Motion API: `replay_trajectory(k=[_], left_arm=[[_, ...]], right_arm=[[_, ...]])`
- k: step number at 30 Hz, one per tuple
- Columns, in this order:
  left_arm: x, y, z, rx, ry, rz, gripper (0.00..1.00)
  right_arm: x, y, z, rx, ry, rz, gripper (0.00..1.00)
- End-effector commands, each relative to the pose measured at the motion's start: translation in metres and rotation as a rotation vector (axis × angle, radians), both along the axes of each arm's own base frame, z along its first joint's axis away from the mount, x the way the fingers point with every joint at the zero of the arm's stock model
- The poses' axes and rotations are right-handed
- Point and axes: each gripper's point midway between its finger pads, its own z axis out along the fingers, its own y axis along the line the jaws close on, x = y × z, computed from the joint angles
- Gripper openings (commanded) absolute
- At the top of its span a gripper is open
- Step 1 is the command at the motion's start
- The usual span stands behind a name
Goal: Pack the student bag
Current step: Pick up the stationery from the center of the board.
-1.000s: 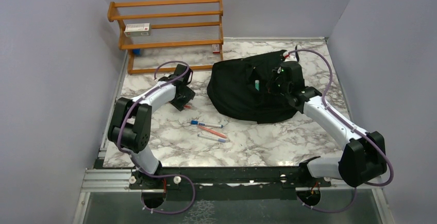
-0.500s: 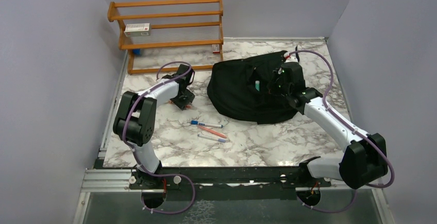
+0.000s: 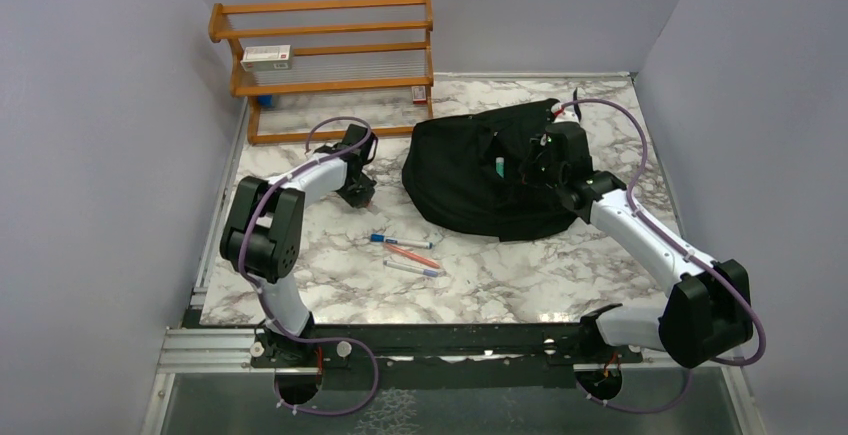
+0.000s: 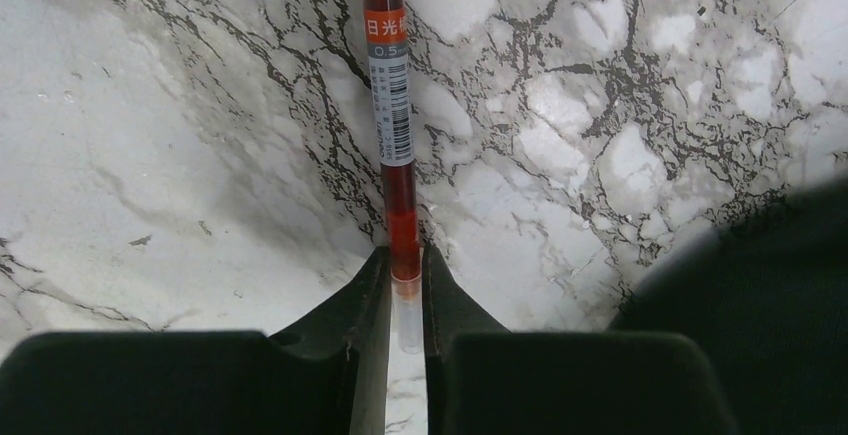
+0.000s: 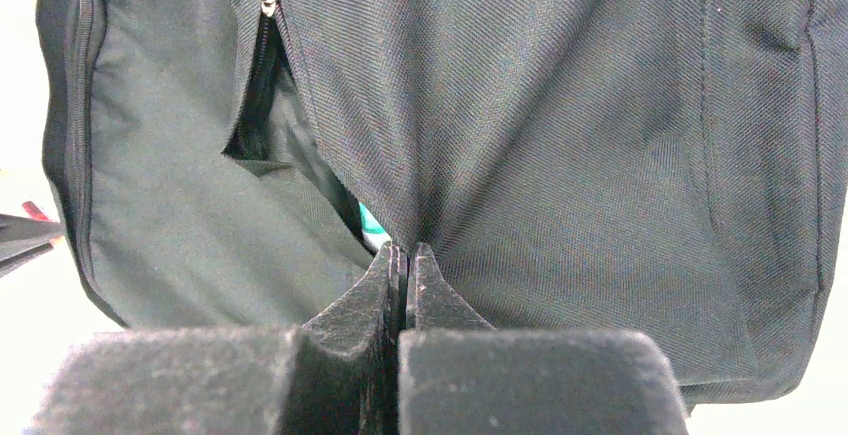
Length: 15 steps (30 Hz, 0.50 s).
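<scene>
Black student bag [image 3: 455, 180] lay far right on the marble table [image 3: 530, 265], right gripper [image 5: 405, 255] clenched on a fold of its fabric, left gripper [image 4: 405, 290] grasped a red pen [image 4: 388, 105] by 1 end, 3 pens [image 3: 405, 253] lay nearer

Pen [image 4: 392, 105] and bag [image 5: 560, 135] contents partly hidden.
Red pen runs off the left wrist view's top edge; a green item [image 5: 372, 225] inside the bag is mostly covered by fabric; shelf [image 3: 320, 4] labels unreadable.
</scene>
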Motion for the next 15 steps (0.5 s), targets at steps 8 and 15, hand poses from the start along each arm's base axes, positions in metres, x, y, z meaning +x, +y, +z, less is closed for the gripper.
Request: replay_trajectory(k=[8, 15], left_arm=[[0.015, -0.013, 0.032, -0.033, -0.134, -0.267, 0.0], [0.033, -0.045, 0.103, -0.145, -0.519, -0.488, 0.0]], right_arm=[[-0.013, -0.007, -0.001, -0.023, 0.009, -0.016, 0.01], [-0.011, -0.01, -0.001, -0.04, 0.011, -0.023, 0.01]])
